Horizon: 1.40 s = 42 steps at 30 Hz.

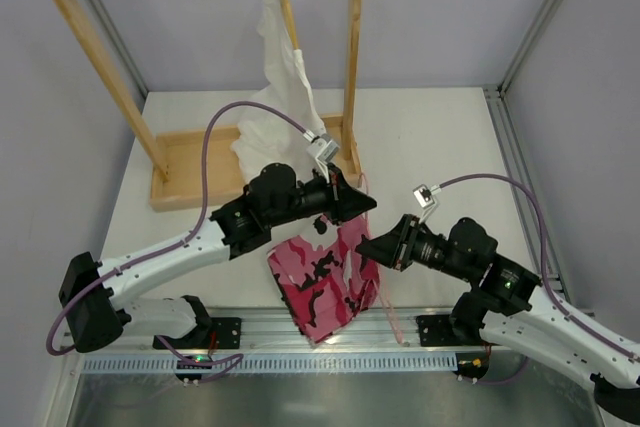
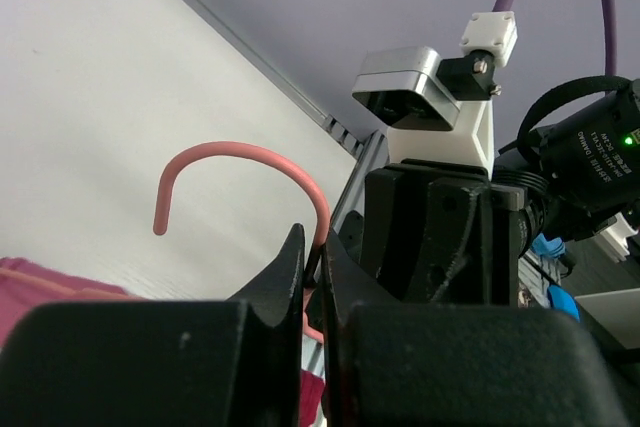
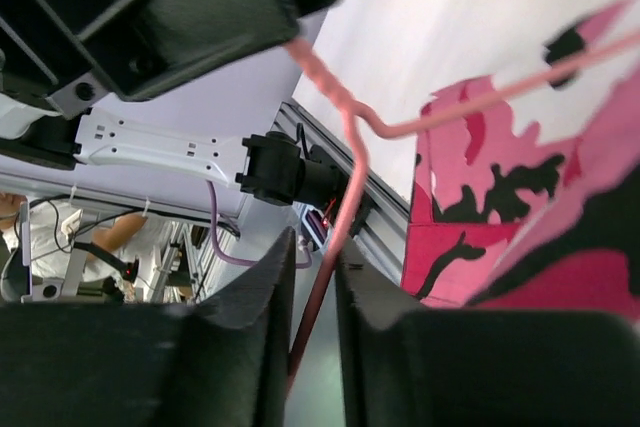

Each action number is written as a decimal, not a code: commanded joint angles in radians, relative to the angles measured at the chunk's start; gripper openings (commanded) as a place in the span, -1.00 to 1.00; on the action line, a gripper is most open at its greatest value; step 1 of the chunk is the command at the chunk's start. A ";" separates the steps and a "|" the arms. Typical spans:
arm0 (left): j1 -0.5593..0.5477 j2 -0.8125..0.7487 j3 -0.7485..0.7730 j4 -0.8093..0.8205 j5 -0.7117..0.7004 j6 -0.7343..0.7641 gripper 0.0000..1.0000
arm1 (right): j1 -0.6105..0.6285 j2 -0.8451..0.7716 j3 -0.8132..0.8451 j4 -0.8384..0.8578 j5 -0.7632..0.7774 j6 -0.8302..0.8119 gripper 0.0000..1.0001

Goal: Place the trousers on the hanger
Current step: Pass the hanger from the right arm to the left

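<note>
Two grippers on one hanger. Left gripper clamps wire neck just below hook. Right gripper straddles lower wire; I can't tell if pinching or loose. Trousers hang folded over hanger, between arms, above near edge of table. Risk I see: arms pulling apart bend thin wire, hanger tilts, cloth slides off.
</note>
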 commanded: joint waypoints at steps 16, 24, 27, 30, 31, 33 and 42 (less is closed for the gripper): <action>0.005 -0.099 -0.013 0.000 -0.162 -0.181 0.04 | 0.011 -0.036 0.020 0.096 0.081 -0.109 -0.93; 0.005 -0.245 -0.126 -0.095 -0.364 -0.407 0.38 | 0.028 -0.011 0.040 0.115 0.162 -0.134 -0.92; 0.005 -0.245 -0.110 -0.205 -0.377 -0.479 0.40 | 0.035 0.000 0.048 0.121 0.170 -0.136 -0.92; -0.001 -0.239 -0.158 -0.124 -0.348 -0.542 0.40 | 0.051 0.000 0.051 0.136 0.237 -0.139 -0.93; -0.014 -0.236 -0.178 -0.087 -0.345 -0.551 0.40 | 0.054 0.000 0.051 0.136 0.248 -0.140 -0.92; -0.023 -0.217 -0.208 -0.041 -0.338 -0.557 0.39 | 0.061 0.006 0.056 0.136 0.273 -0.143 -0.92; -0.064 -0.130 -0.245 0.194 -0.309 -0.594 0.36 | 0.107 0.037 0.076 0.150 0.325 -0.151 -0.92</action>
